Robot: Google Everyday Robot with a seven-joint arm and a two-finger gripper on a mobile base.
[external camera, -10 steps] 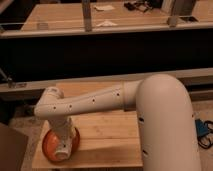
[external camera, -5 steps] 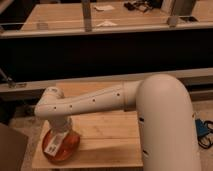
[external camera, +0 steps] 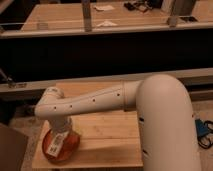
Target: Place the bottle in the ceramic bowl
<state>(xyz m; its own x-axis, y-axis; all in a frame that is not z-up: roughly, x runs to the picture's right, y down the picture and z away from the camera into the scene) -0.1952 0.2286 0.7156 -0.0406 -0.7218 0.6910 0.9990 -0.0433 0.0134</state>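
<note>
This looks like a robotics lab or workspace. At six o'clock a pale wooden desk [external camera: 107, 132] stands on a speckled floor, the end effector [external camera: 59, 142] down at its seven o'clock corner; at twelve, beyond a dark partition [external camera: 105, 52], long wooden worktops [external camera: 60, 15] carry scattered papers [external camera: 105, 7] and gear

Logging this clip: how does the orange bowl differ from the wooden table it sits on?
The bowl is round and orange-red; the table is rectangular, pale wood. The bowl is small, at the table's front-left corner, while the table spans much of the lower view. The gripper hangs over the bowl, hiding part of it; the table's right side is covered by the arm. Both look smooth.
</note>
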